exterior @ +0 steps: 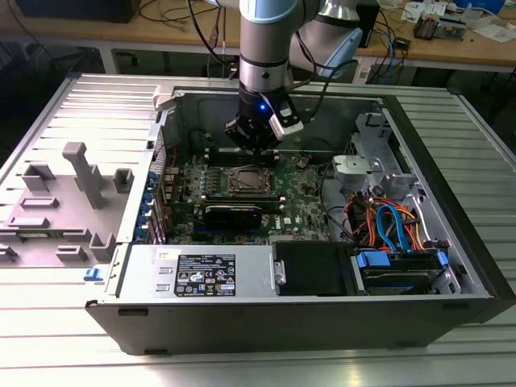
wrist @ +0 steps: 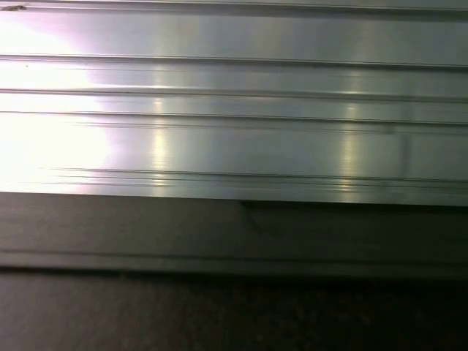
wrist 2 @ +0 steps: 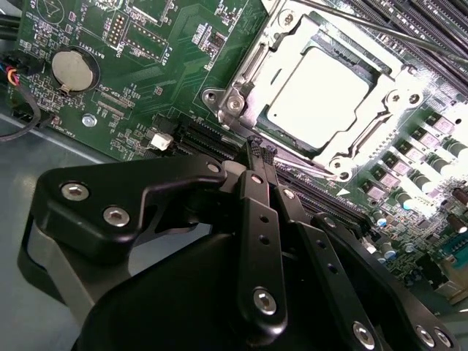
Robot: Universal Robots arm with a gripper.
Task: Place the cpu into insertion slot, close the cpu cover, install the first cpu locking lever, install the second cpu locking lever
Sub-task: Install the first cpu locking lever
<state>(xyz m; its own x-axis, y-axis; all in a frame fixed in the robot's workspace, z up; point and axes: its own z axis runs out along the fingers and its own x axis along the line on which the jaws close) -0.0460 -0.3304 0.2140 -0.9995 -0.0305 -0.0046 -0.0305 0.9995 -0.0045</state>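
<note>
Above the motherboard (exterior: 242,193), gripper (wrist 2: 261,150) hangs with fingers pressed together, holding nothing, tips just beside the insertion slot (wrist 2: 322,95). Cpu (wrist 2: 314,91) sits in that slot, cpu cover (wrist 2: 241,80) closed flat around it. Green board surrounds.

Coin battery (wrist 2: 74,68), blue cables (exterior: 391,226)

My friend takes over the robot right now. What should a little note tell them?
Gripper: jaws shut and empty, tips poised just beside the socket.
Cpu: already seated in the insertion slot on the green motherboard.
Cpu cover: closed down flat around the chip.
Done: cpu placed, cover closed.
Left: I cannot tell whether either locking lever is latched, so check both.
</note>
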